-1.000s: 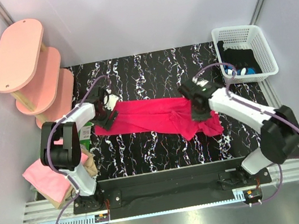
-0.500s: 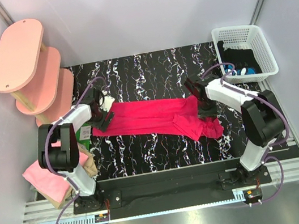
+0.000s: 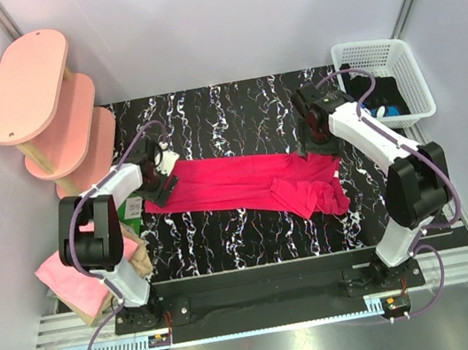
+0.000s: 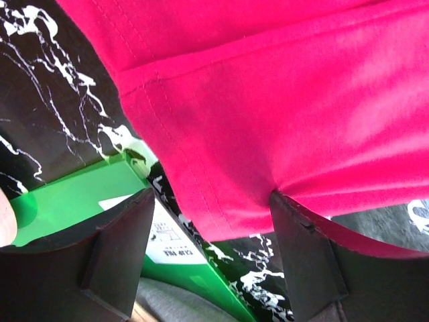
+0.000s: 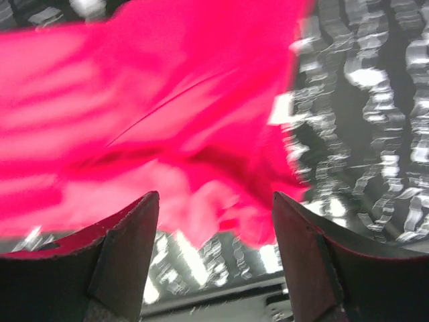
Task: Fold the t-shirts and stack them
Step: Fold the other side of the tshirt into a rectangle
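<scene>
A crimson-pink cloth t-shirt [image 3: 235,184] lies stretched in a long band across the middle of the black, white-veined marble-pattern table [image 3: 215,115]. It runs left to right, flat over most of its length and bunched into folds at its near right end.

The left gripper [image 3: 161,180] sits low at the shirt's left end. In its wrist view the two dark fingers [image 4: 114,258] stand well apart, and the shirt's stitched hem lies flat between them, not pinched. Just left of that hem, a flat green box [image 4: 74,201] with a white label rests on the table.

The right gripper [image 3: 314,126] hangs over the far right corner of the shirt, its jaws likewise apart and holding nothing. Its wrist view is blurred and shows only pink cloth and marble beyond the fingers [image 5: 124,255].

Off the table's near left corner lie a light pink shirt [image 3: 62,275] and a tan shirt [image 3: 143,260], touching each other. A three-tier pink oval wooden shelf [image 3: 26,84] stands at the far left. A white plastic lattice basket [image 3: 366,49] with dark items inside sits at the far right.
</scene>
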`<state>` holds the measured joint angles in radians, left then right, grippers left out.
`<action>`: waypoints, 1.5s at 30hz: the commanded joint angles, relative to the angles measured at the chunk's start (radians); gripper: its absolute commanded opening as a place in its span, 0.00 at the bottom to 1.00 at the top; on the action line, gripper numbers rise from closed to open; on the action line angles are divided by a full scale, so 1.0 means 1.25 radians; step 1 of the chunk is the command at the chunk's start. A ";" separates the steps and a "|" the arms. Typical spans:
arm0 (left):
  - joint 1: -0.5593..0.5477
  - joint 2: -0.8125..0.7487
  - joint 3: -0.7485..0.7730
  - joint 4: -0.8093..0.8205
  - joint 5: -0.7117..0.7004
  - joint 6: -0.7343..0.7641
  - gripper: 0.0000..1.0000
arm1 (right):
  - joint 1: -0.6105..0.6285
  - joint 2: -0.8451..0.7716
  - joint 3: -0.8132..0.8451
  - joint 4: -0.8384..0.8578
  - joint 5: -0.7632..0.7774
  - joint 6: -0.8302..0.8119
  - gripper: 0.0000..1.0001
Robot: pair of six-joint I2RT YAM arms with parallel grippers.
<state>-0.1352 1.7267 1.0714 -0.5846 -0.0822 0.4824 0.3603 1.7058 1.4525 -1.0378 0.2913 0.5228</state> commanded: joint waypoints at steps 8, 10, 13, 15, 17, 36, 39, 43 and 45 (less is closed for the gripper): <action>-0.014 -0.039 0.188 -0.108 0.105 -0.057 0.76 | 0.084 -0.038 -0.055 0.148 -0.399 0.039 0.68; -0.023 0.011 0.209 -0.110 0.090 -0.066 0.76 | 0.117 -0.020 -0.061 0.161 -0.397 0.043 0.67; -0.030 0.058 0.231 -0.109 0.076 -0.072 0.75 | 0.156 0.022 -0.061 0.164 -0.356 0.043 0.67; -0.030 0.097 0.240 -0.108 0.068 -0.074 0.74 | 0.166 0.045 -0.066 0.164 -0.332 0.043 0.66; -0.030 0.122 0.245 -0.108 0.067 -0.074 0.73 | 0.179 0.062 -0.070 0.166 -0.312 0.041 0.66; -0.034 0.031 0.137 -0.093 0.084 -0.074 0.71 | 0.194 0.180 -0.012 0.154 -0.249 -0.011 0.33; -0.039 0.018 0.110 -0.085 0.089 -0.074 0.71 | 0.194 0.201 0.001 0.150 -0.237 -0.026 0.26; -0.046 0.007 0.077 -0.071 0.083 -0.072 0.71 | 0.193 0.228 0.049 0.123 -0.179 -0.052 0.10; -0.046 -0.002 0.057 -0.060 0.079 -0.066 0.70 | 0.185 0.237 0.072 0.101 -0.162 -0.068 0.07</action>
<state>-0.1860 1.7729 1.1778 -0.7017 0.0063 0.3927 0.5957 1.9884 1.4563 -0.8673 0.0055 0.4873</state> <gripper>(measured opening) 0.710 0.095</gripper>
